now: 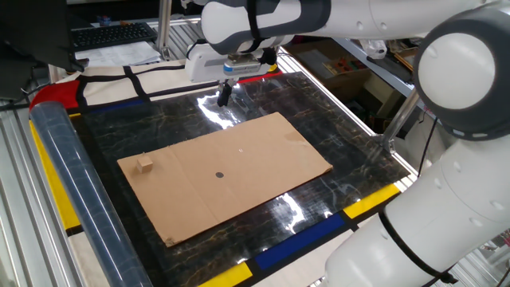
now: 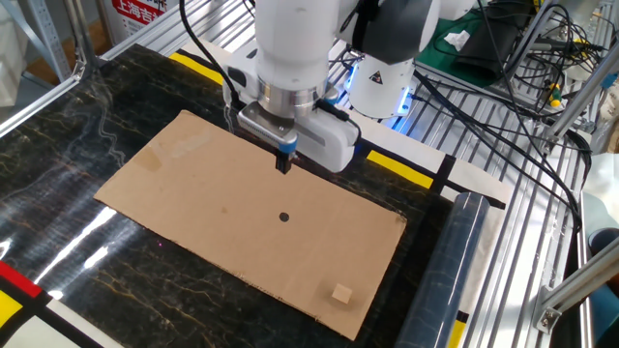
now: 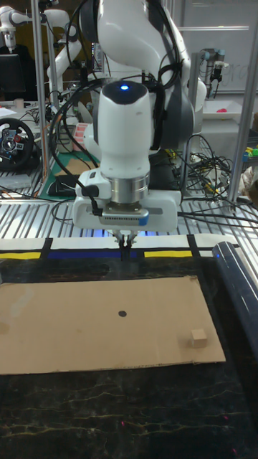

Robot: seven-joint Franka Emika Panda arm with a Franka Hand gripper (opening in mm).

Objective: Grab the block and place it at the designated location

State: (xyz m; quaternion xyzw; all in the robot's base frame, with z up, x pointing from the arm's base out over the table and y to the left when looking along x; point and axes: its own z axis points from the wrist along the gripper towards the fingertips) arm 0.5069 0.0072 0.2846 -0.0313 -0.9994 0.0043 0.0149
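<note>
My gripper [image 2: 283, 162] up high over far edge of cardboard sheet [image 2: 193, 174], fingers pressed together, holding nothing. Block [image 2: 340, 294] sits alone near sheet corner, well apart from me. Dark dot [image 2: 284, 217] in middle, bare. Nothing done yet: grab block, carry to dot.

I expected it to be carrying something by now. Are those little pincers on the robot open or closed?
Closed and empty: the gripper fingers show no gap between them, hanging above the cardboard sheet. The block lies apart from them near the sheet's corner.
</note>
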